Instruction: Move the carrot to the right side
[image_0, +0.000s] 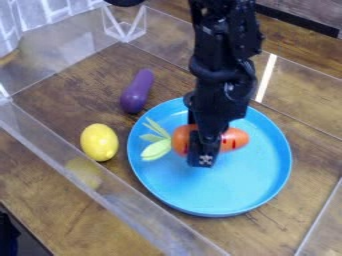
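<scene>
Nearest the camera, a clear plastic wall (54, 150) runs along the edge of the wooden surface (307, 120), and just behind it a yellow lemon (98, 141) sits by itself, just beside the left rim of the blue plate (254, 185). Inside the plate, the hand (202, 160) points straight down, its dark fingers clenched on the carrot (230, 139), so the task's thing lies directly under and between the fingers, not off to any side. The carrot's long axis runs roughly left to right across the view: its orange grooved body shows to the right of the fingers, and its pale green leafy top (156, 145) sticks out to the left, low over the plate's floor. Whether the body rests on the plate or hangs just above it I cannot tell, since the fingers cover the underside.

Farther back, the purple eggplant (136, 91) lies on the wood just outside the plate's upper left rim, apart from the carrot. Beyond that the arm (225, 50) rises out of view.

Judging by the layout, the carrot is already to the right of the lemon and eggplant, so the move looks close to finished. What remains is likely setting it down and letting go. A sideways carrot may roll a little on the smooth plate once freed.
</scene>
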